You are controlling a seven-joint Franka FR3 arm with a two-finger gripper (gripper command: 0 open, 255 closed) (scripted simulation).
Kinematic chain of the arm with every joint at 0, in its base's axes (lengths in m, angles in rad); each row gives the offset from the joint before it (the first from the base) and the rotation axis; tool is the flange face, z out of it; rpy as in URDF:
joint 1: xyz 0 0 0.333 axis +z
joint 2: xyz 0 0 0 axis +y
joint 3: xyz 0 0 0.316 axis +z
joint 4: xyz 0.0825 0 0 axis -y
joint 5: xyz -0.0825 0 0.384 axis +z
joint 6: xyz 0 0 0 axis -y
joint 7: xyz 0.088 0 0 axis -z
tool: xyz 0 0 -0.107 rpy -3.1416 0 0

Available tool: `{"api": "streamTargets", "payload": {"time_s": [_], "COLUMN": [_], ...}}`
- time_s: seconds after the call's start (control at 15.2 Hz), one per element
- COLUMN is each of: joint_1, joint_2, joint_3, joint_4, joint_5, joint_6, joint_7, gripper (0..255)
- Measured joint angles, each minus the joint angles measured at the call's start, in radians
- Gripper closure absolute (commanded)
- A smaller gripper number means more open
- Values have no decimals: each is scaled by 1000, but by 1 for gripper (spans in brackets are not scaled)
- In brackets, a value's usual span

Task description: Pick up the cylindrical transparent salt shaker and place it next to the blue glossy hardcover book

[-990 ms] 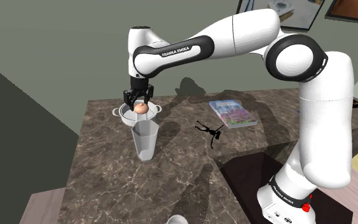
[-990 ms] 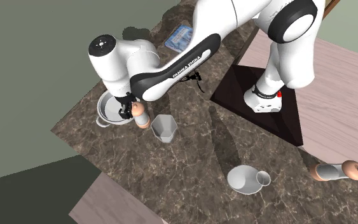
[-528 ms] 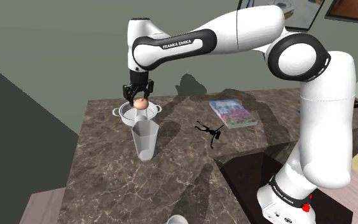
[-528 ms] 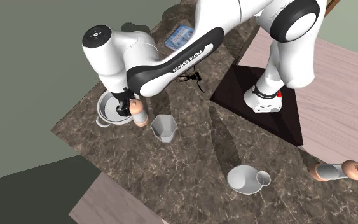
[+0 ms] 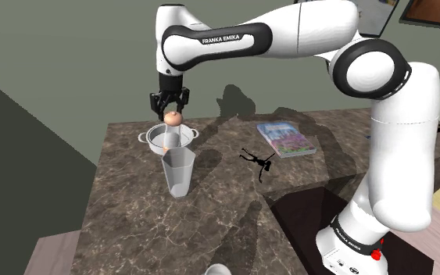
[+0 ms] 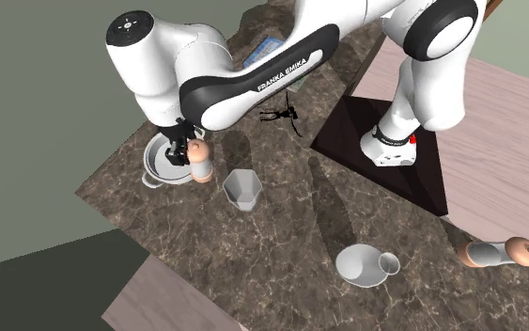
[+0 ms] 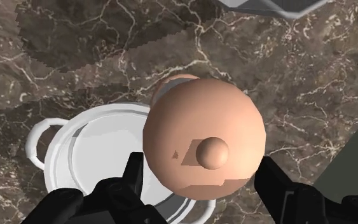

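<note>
The black gripper (image 5: 173, 114) hangs from the arm over the far left part of the marbled counter (image 5: 210, 215), as the shoulder view has it. Its two fingers are clenched on the round peach cap of the salt shaker (image 5: 175, 133). From the wrist view, the gripper (image 7: 203, 177) has a finger (image 7: 135, 181) pressed to each side of that cap (image 7: 203, 143), so I'd call it a real hold.

The shaker hangs straight down from the claw, long axis upright, its clear body showing faintly below the cap. It sits just beside or over the white two-handled pot (image 5: 151, 139). Its base looks to be off the stone, though the see-through body makes that hard to swear to. The tall grey cup (image 5: 179, 173) stands near, on the side toward the stand.

What the coming move turns on is where the book lies. The blue book (image 5: 286, 139) lies flat, well apart from the claw, toward the shoulder view's right. A small black spindly object (image 5: 255, 160) lies near the path between them. In the second exterior view the shaker (image 6: 200, 164) is low left and the book (image 6: 264, 55) up behind the arm, so I'd judge the carry must cross the counter with the shaker kept upright.
</note>
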Motion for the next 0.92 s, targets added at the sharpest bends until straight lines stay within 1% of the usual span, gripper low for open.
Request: {"api": "streamTargets", "payload": {"time_s": [0.33, 0.46, 0.59, 0.92], "joint_1": [3, -15, -38, -96], "joint_2": [0, -49, -128, -312], "joint_3": [1, 1, -1, -18], "joint_4": [67, 17, -81, -275], "joint_5": [1, 13, 30, 77], "joint_6": [-68, -65, -44, -31], "joint_7": [-2, -18, -39, -116], "gripper": [255, 255, 255, 255]}}
